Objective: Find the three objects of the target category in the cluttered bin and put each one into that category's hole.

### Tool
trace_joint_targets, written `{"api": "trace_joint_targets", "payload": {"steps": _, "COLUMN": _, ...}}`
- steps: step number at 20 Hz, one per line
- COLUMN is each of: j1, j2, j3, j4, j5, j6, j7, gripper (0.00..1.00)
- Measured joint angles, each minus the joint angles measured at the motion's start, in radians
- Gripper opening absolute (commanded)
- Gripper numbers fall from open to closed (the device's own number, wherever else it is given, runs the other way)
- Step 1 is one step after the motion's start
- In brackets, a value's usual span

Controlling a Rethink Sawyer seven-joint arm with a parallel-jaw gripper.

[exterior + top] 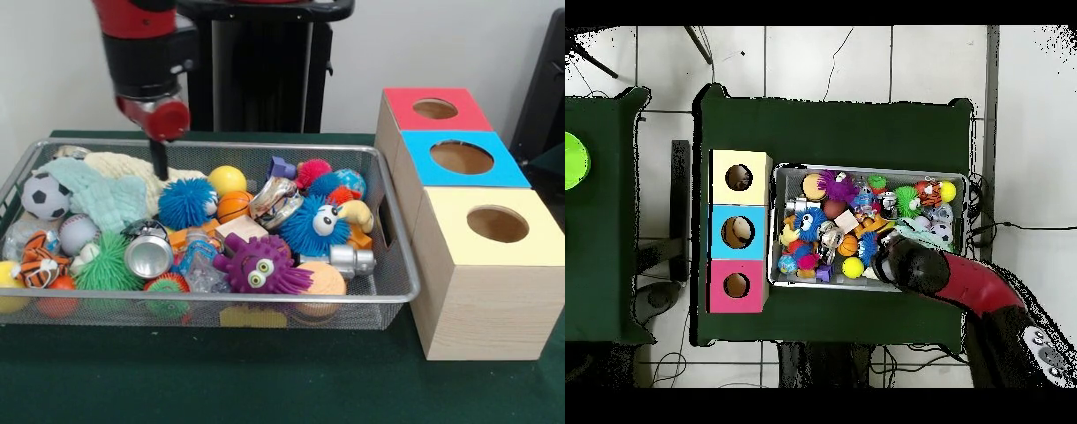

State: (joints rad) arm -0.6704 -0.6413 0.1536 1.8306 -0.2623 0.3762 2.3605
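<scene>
Table (265, 380), dark green cloth: one wire-mesh bin (388, 291) of toys; beside it, touching, three wooden boxes (485, 300) with holed tops, red, blue, yellow

Even, bright indoor light was cast from above, with only soft shadows thrown under the wire bin (388, 291) and beside the boxes (481, 291) on the green surface (265, 380). Small glints were seen on the metal can (147, 256). Slight softness was noted throughout.

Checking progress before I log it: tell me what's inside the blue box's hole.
In the overhead view, a pale rounded object shows inside the blue box hole, identity unclear. The rest of the interior is covered.
</scene>
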Motion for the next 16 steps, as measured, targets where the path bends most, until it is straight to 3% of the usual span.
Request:
{"api": "trace_joint_targets", "payload": {"steps": 10, "j1": 0.206, "j2": -0.006, "j3": -0.064, "j4": 0.077, "j5": 0.165, "j6": -0.047, "j7": 0.0, "gripper": 0.0}}
{"api": "trace_joint_targets", "payload": {"steps": 16, "j1": 0.28, "j2": -0.032, "j3": -0.099, "j4": 0.114, "j5": 0.242, "j6": -0.047, "j7": 0.0, "gripper": 0.0}}
